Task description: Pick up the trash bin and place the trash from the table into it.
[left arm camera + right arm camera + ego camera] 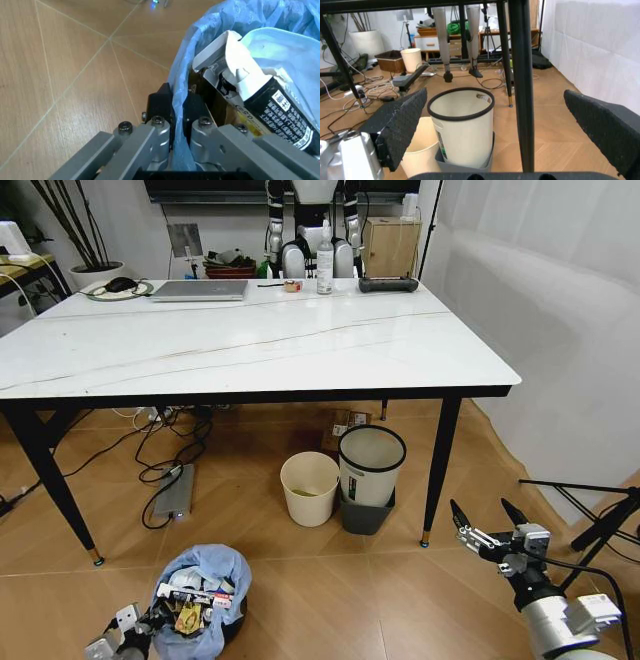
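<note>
1. While the bin (200, 595) sat on the wooden floor (330, 590) in front of the table (250, 340), the left gripper (150, 625) was down at its near-left side, low in the head view.
2. From the left wrist, the left gripper (172, 108) had its two black fingertips (159, 103) pressed together on the blue bag (240, 22) at the bin's rim (176, 90), one pad outside and one inside.
3. Trash filled the bin: a torn white-and-black carton (260, 90) leaned just inside the rim, with pale paper (285, 45) behind it and a yellow scrap (188, 616) among the litter.
4. The right gripper (490, 525) hung low at the right, above the floor and well apart from the bin, its fingers spread wide.
5. From the right wrist, its pads (400, 125) stood far apart, facing a black table leg (521, 86).
6. Under the table stood a cream bucket (309, 488) just beside a white bin with a black rim (371, 465), the latter set in a grey tray (365, 515).
7. On the tabletop's far edge lay a laptop (200, 290), a bottle (325, 268) and a black controller (388, 284).
</note>
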`<state>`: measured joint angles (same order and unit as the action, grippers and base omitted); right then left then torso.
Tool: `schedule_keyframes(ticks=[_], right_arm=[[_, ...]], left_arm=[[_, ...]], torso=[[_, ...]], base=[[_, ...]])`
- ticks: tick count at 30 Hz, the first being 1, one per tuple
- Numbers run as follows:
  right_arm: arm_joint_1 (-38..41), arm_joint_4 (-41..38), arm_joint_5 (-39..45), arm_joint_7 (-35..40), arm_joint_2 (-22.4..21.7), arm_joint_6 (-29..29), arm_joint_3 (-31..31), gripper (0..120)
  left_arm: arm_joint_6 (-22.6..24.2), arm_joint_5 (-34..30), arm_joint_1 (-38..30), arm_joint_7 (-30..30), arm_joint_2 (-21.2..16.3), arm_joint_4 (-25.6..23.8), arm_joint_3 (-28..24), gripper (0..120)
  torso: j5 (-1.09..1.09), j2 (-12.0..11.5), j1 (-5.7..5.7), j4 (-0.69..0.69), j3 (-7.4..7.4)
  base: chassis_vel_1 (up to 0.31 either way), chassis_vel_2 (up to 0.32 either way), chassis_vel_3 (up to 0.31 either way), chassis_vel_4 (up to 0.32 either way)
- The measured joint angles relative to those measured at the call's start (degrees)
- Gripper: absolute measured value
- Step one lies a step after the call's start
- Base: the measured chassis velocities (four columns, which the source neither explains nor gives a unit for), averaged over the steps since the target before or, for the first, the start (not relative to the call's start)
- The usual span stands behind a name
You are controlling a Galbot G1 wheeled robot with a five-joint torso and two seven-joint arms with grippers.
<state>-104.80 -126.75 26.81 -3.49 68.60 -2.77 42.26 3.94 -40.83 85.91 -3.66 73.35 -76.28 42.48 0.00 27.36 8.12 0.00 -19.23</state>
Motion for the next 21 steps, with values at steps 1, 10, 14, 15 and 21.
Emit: schedule_keyframes(ticks=[1,10,14,15,21], right_arm=[[0.0,0.0,0.0,0.0,0.0,0.0,0.0,100],[0.0,0.0,0.0,0.0,0.0,0.0,0.0,100],[0.0,0.0,0.0,0.0,0.0,0.0,0.0,100],[0.0,0.0,0.0,0.0,0.0,0.0,0.0,100],[0.0,0.0,0.0,0.0,0.0,0.0,0.0,100]], left_arm=[[0.1,-0.3,0.0,0.1,0.0,0.1,0.0,0],[1.4,-1.9,-0.2,0.6,0.2,0.5,-0.5,0],[1.5,-1.9,-0.3,0.6,0.2,0.5,-0.6,3],[1.5,-2.0,-0.3,0.6,0.2,0.5,-0.6,5],[1.5,-2.0,-0.5,0.6,0.1,0.6,-0.6,25]], torso=[[0.00,0.0,0.01,0.00,-0.02],[0.00,0.2,0.08,0.00,-0.12],[0.00,0.2,0.10,0.00,-0.15],[0.00,0.3,0.11,0.00,-0.15],[0.01,0.3,0.13,0.00,-0.19]], base=[[0.000,0.000,0.000,0.000],[0.000,0.000,0.000,0.000],[0.000,0.000,0.000,0.000],[0.000,0.000,0.000,0.000],[0.000,0.000,0.000,0.000]])
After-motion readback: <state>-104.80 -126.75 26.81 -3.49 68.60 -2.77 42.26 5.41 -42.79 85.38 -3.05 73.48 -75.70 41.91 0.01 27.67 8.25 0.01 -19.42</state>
